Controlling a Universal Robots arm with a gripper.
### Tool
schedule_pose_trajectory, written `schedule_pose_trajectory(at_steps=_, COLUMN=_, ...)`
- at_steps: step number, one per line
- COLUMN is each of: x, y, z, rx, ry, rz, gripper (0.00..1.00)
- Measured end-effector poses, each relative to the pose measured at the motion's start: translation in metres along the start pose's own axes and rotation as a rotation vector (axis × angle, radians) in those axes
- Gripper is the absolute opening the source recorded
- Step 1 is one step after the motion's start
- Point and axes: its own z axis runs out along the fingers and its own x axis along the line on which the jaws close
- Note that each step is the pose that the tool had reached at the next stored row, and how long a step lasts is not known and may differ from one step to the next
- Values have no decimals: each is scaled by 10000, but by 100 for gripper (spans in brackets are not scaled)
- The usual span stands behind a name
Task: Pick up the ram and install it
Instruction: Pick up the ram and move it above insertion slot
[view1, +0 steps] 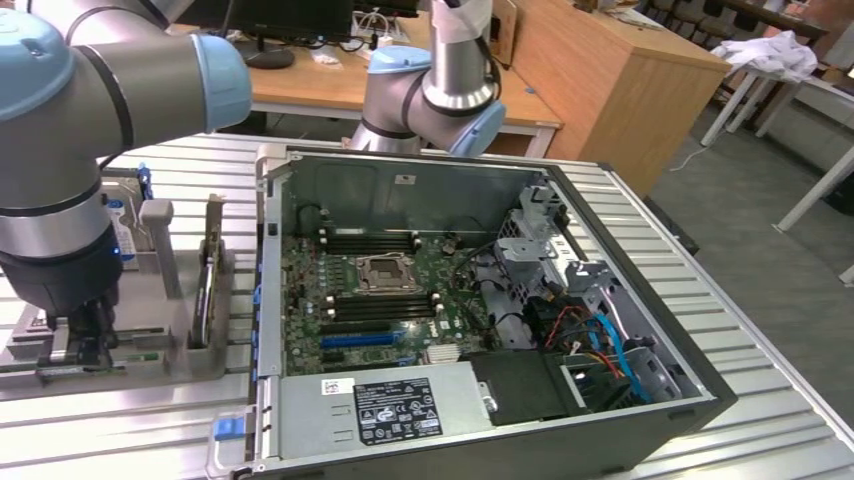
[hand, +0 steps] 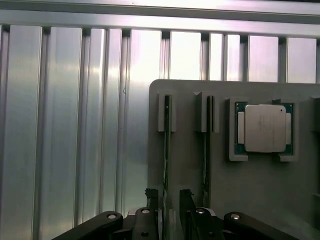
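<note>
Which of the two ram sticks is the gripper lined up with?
The ram farther from the CPU chip; it runs between the gripper's open jaws, unlike the other stick.

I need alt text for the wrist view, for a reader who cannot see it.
The open claw straddles a ram stick standing on edge in a grey holder. A second thin stick stands in the next slot, with a square silver CPU chip in a recess beyond it; the holder lies on a ribbed metal table.
</note>
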Motion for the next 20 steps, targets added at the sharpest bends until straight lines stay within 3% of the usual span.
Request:
schedule_pose_trajectory(at_steps=3, x=1, y=-34, z=-1, rx=1, ry=-1, rz=-1, gripper=31)
schedule_pose_trajectory(at_steps=20, x=-6, y=-35, z=15, rx=0, ry=0, rz=0, gripper=31)
